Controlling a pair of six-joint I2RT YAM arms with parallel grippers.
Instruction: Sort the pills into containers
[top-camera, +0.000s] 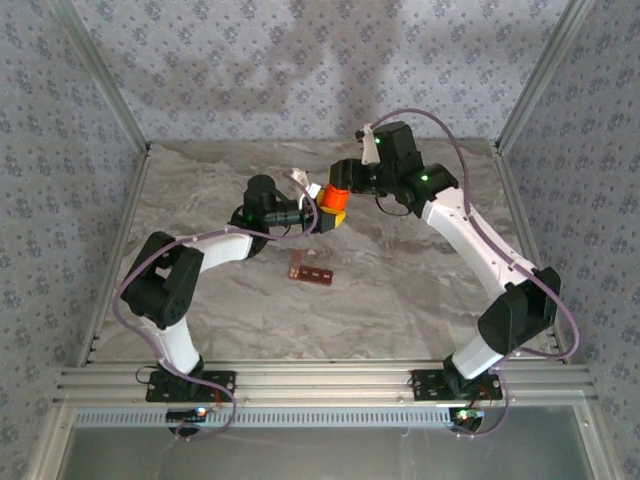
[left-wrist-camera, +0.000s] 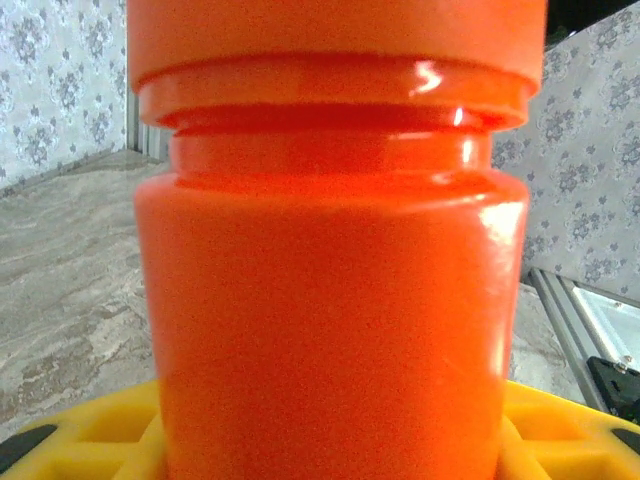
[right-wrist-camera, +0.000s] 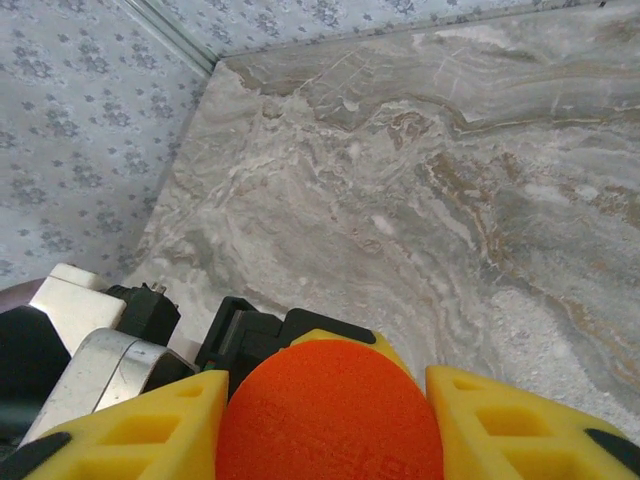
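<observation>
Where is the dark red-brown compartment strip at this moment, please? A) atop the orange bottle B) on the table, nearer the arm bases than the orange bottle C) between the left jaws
B: the compartment strip lies on the table, apart from the orange bottle.

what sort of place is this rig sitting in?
Probably a purpose-built robot test booth, not a real room: a marble-look tabletop boxed in by floral wallpaper panels, with an aluminium extrusion rail along the near edge.
</observation>
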